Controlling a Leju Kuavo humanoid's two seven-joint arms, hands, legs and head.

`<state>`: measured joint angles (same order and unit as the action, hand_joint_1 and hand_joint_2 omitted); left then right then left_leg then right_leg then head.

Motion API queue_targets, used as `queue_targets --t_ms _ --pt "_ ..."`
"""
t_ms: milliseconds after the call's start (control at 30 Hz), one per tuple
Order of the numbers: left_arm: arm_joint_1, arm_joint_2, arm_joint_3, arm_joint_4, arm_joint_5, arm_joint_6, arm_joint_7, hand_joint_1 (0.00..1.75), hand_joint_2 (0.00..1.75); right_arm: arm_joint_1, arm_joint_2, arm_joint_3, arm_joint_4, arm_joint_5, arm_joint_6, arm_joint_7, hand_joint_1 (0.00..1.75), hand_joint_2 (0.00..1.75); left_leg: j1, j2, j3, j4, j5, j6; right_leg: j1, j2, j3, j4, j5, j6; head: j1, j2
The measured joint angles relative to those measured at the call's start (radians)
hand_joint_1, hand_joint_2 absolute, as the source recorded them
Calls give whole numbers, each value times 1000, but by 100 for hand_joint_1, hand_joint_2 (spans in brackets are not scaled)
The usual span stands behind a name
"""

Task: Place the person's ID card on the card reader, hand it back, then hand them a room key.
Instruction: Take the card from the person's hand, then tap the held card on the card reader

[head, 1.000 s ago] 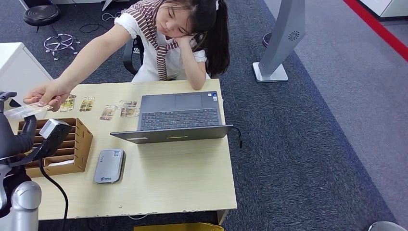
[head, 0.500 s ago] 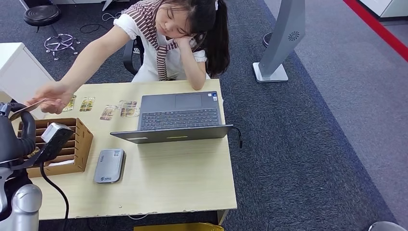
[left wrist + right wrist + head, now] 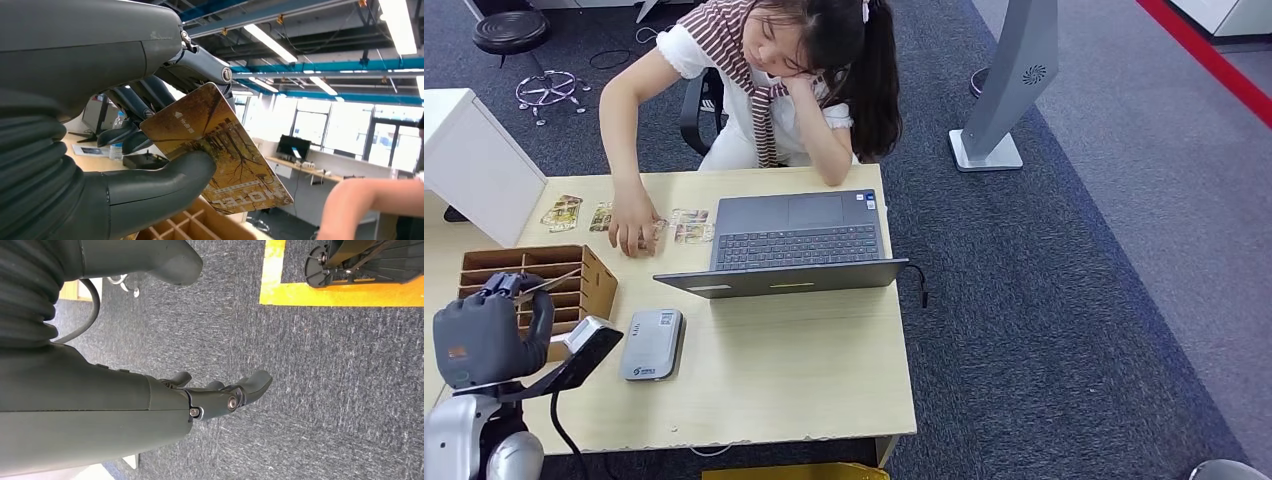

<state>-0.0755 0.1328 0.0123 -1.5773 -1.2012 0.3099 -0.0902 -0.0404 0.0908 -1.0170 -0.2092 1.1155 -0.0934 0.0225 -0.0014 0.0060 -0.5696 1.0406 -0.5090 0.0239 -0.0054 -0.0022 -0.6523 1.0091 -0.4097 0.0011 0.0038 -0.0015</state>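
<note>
Over the organizer, left hand [image 3: 486, 335] gripping card [image 3: 220, 150]

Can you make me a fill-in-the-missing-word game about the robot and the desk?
1. The robot's left hand holds a ____ with a picture of golden trees.
2. The grey card reader lies on the table between the wooden organizer and the ____.
3. The right hand hangs over the carpet and holds ____.
4. The person's hand rests on the ____.

Missing words: card; laptop; nothing; table
</note>
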Motion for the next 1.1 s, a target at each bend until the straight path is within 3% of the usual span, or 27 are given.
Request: queue_targets --t_ms 467,1100 --pt "8 0 -72 92 -81 -142 59 175 175 -1 0 -1 1 17 12 -11 0 175 0 0 0 0 0 0 0 0 0 0 0 0 0 0" --pt "-37 45 -185 202 -121 -270 130 175 175 -5 0 -1 1 40 24 -7 0 175 0 0 0 0 0 0 0 0 0 0 0 0 0 0"
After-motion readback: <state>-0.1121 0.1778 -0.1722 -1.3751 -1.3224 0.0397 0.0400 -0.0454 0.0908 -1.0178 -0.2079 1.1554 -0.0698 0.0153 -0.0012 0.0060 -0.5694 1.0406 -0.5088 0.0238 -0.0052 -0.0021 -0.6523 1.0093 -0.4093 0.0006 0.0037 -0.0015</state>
